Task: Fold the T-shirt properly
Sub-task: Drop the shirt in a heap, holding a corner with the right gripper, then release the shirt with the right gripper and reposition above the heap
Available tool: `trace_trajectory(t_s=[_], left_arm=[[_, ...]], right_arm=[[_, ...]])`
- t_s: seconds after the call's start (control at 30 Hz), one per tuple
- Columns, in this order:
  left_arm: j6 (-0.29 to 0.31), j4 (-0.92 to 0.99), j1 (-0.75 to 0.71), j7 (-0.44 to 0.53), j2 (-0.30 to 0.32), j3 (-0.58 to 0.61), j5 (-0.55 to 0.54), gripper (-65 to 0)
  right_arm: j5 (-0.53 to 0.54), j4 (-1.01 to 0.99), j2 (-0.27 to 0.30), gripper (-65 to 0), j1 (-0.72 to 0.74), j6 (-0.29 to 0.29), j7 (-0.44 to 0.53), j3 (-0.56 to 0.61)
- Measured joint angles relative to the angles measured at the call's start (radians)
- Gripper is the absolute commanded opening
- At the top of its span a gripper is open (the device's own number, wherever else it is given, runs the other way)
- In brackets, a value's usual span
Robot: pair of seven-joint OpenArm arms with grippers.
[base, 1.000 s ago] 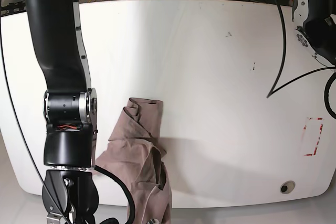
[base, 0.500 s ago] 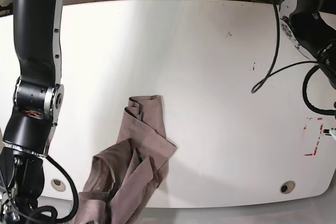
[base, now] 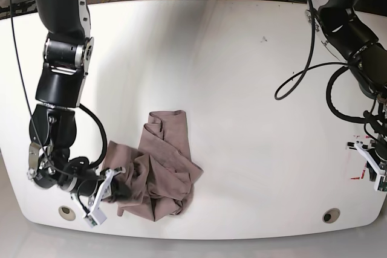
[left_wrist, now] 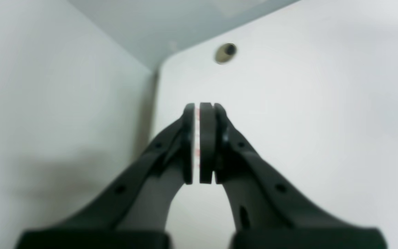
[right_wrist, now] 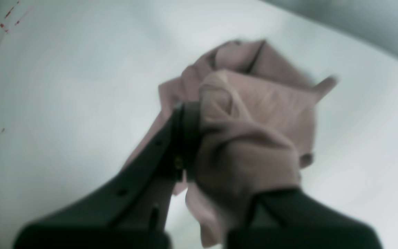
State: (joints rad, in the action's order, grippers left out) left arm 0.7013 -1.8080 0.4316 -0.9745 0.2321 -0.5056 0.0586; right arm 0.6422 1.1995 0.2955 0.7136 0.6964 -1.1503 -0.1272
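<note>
the t-shirt (base: 162,167) now lies bunched fully on the table, right jaws clamping it, left together.

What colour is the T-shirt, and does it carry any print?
Plain dusty mauve-brown T-shirt, no print visible; clearest in the base view.

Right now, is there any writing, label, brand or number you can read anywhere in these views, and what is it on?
No readable text in any view.
The red marks on the white table form a dashed outline, not letters.
The T-shirt is plain, with no print showing.
The right gripper, clamped on the shirt, and the closed, empty left gripper show no labels; both wrist views are blurred.
</note>
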Motion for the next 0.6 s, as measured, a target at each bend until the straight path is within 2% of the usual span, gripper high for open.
trace_trajectory(t_s=[0.13,0.2,0.3,0.4,0.57,0.6], left_arm=[[0.0,0.084,-0.078,0.16,-0.037,-0.002,0.005,-64.7],[0.004,0.141,-0.107,0.237,-0.053,0.002,0.008,-64.7],[0.003,0.22,-0.132,0.286,-0.064,0.003,0.008,-64.7],[0.002,0.265,-0.145,0.292,-0.061,0.0,0.01,-64.7],[-0.001,0.312,-0.165,0.304,-0.06,0.011,0.01,-64.7],[-0.001,0.319,-0.169,0.306,-0.059,0.023,0.01,-64.7]], right_arm=[[-0.012,0.021,0.008,-65.0,-0.107,0.001,0.031,0.01],[-0.013,0.039,0.019,-65.0,-0.157,0.002,0.08,0.011],[-0.02,0.048,0.042,-65.0,-0.203,-0.001,0.131,0.011],[-0.068,0.054,0.062,-65.0,-0.243,0.0,0.191,0.011],[-0.123,0.055,0.108,-65.0,-0.32,0.001,0.238,0.007],[-0.131,0.055,0.121,-62.1,-0.333,0.0,0.246,0.006]])
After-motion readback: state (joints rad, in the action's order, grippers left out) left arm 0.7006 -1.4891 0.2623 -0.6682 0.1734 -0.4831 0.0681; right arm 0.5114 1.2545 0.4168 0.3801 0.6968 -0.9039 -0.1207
